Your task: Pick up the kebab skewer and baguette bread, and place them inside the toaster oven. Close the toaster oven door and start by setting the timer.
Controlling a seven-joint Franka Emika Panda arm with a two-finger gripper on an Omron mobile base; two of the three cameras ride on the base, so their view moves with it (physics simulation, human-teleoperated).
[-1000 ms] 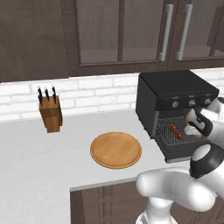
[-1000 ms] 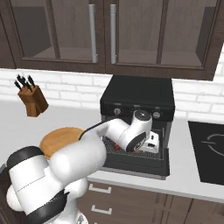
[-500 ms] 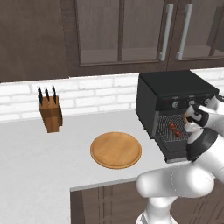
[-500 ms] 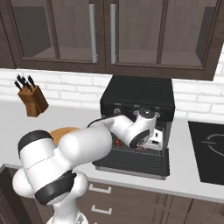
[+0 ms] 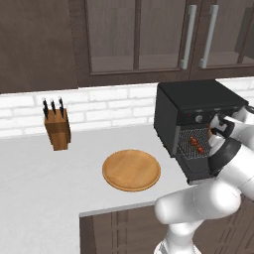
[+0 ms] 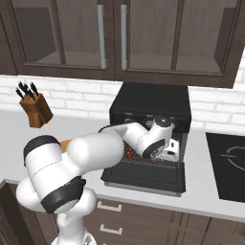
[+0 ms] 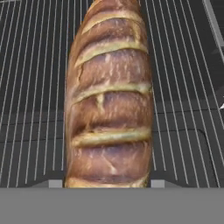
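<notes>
Brown baguette bread point(image 7: 109, 100) gripped between the jaws, above the toaster oven point(image 5: 191, 111) wire rack point(image 7: 183, 87).

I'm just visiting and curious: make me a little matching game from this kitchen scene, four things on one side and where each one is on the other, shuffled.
Things:
1. baguette bread
2. kebab skewer
3. wooden plate
4. knife block

Places:
A. near the brick wall, at the counter's left
B. between the gripper's fingers, over the wire rack
C. on the rack inside the toaster oven
D. flat on the counter, bare, beside the oven

Pairs: 1-B, 2-C, 3-D, 4-A
</notes>
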